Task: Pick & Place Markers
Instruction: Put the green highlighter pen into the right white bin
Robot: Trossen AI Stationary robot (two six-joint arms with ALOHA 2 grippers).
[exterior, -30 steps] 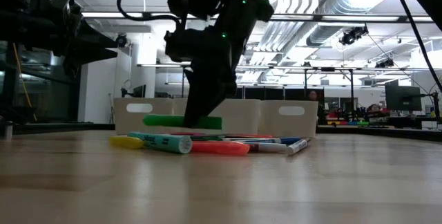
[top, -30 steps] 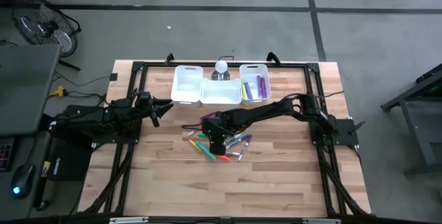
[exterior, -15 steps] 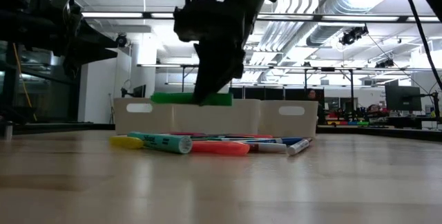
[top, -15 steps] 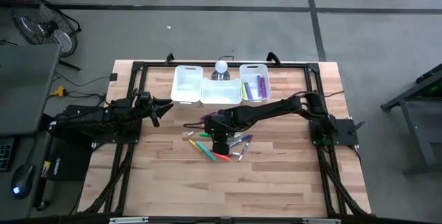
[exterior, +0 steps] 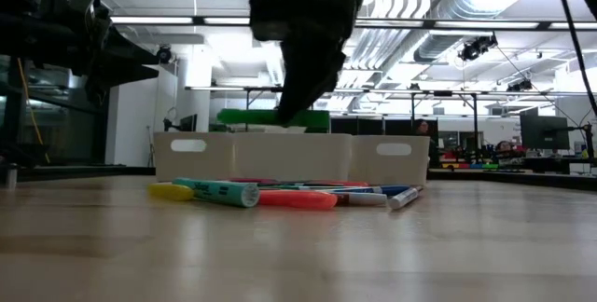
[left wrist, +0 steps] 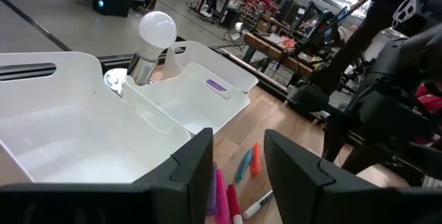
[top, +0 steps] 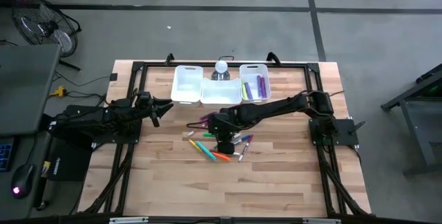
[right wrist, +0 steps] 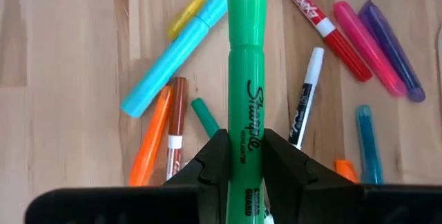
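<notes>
A heap of markers [top: 221, 144] in mixed colours lies flat on the wooden table, also seen from above in the right wrist view [right wrist: 179, 79] and level in the low view [exterior: 280, 193]. My right gripper [top: 224, 140] hangs over the heap, shut on a green marker [right wrist: 246, 79]. In the low view that green marker [exterior: 272, 117] is level, above the bins' rims. Four more markers, purple and yellow-green, lie in the right bin [top: 254, 86]. My left gripper [top: 166, 106] waits open at the table's left, its fingers [left wrist: 200, 162] apart. My right gripper pinches the green marker between its two fingers [right wrist: 215, 158], near the middle of the barrel [right wrist: 246, 156]. The fingers come from above, pointing down, and lie across it. The marker is lifted clear of the table and level, its two ends sticking out.
Three white bins [top: 219, 91] stand in a row near the table's far edge, with a light bulb [top: 221, 67] on a metal base behind the middle one. Black frame rails [top: 135, 106] run along the table's sides. Bare wood lies nearer than the heap.
My right gripper has risen from just over the heap, carrying the green marker up with it, level all the while, from below the bins' rims to above them. It has also drifted slightly toward the table's right. The heap has stayed put.
</notes>
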